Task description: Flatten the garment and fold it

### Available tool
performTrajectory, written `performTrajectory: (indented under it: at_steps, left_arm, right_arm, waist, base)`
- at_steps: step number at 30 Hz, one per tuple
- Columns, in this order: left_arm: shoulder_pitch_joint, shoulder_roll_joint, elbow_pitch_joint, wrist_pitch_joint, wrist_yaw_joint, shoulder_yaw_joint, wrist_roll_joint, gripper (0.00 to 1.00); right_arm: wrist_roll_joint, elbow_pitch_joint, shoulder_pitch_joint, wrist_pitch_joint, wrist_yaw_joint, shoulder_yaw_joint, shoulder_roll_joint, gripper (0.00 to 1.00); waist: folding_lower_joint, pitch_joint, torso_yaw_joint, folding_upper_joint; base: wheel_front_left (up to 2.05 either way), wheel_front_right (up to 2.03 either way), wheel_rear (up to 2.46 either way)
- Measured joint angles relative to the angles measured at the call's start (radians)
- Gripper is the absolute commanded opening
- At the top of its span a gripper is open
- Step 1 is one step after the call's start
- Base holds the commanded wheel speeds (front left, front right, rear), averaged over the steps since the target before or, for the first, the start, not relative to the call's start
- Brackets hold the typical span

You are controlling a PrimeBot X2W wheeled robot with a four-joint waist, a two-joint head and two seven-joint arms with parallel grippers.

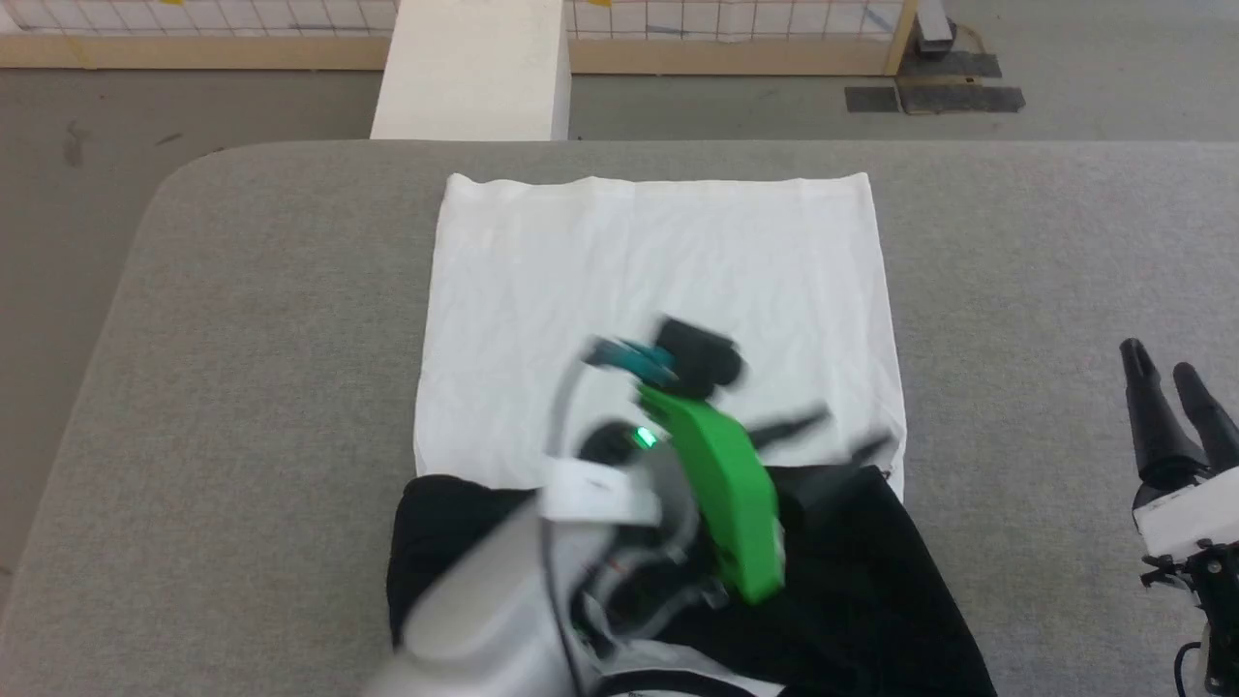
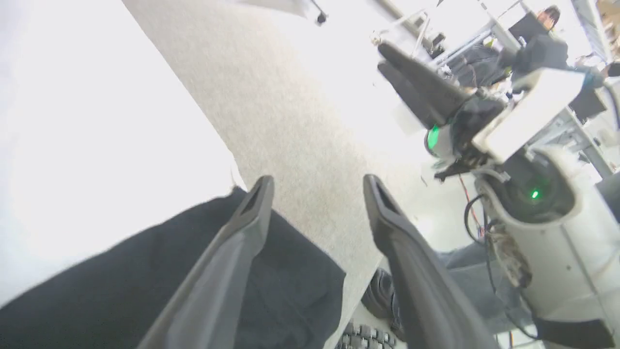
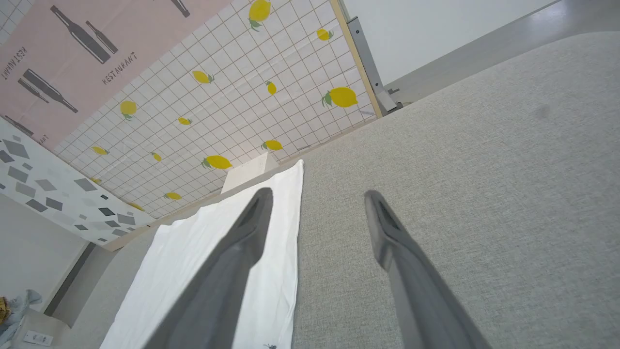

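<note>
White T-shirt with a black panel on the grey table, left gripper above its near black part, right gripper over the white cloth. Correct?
No: the head view shows the right gripper beside the white and black T-shirt, over bare grey fabric table. The rest holds.

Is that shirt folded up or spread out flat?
Partly folded: the garment lies flat on the table, with its broad black panel across the near end.

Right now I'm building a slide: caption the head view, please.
Left pincer open over the black near edge of a white T-shirt on a grey table; right pincer open aside.
</note>
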State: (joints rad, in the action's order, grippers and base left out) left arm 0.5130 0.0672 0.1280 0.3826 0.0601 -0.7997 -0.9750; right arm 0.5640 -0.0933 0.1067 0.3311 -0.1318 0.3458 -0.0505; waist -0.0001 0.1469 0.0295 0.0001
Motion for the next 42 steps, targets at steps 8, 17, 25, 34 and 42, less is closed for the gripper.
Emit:
performTrajectory:
  at_steps: [8,17,25,34,42]
  left_arm:
    - [0.049,0.189,-0.017,-0.293,-0.125,0.257,0.151,1.00]
    - [-0.074,0.327,0.018,-0.604,-0.230,0.397,0.309,1.00]
    - [-0.241,0.314,-0.115,-0.637,-0.256,0.550,0.364,1.00]
    - [-0.280,0.229,-0.253,-0.641,-0.208,0.651,0.467,1.00]
    - [-0.255,0.170,-0.279,-0.641,-0.147,0.681,0.521,1.00]
  right_arm:
    - [-0.006,0.000,-0.001,0.014,0.000,-0.041,0.000,1.00]
    - [-0.045,0.023,0.014,0.048,0.000,-0.122,0.001,1.00]
    - [-0.115,0.074,0.133,0.091,0.000,-0.163,0.000,1.00]
    - [-0.319,0.262,0.578,0.290,0.000,-0.184,-0.015,1.00]
    - [-0.540,0.500,0.922,0.447,0.000,-0.091,-0.056,1.00]
  waist:
    - [0.0000,-0.023,0.032,0.0000]
    - [0.0000,-0.005,0.022,0.0000]
    - [0.0000,0.057,0.023,0.0000]
    - [0.0001,0.186,0.043,0.0000]
    - [0.0002,0.318,0.090,0.0000]
  base:
    - [0.00,0.00,0.00]
    - [0.00,0.00,0.00]
    - [0.00,0.00,0.00]
    - [0.00,0.00,0.00]
    - [0.00,0.00,0.00]
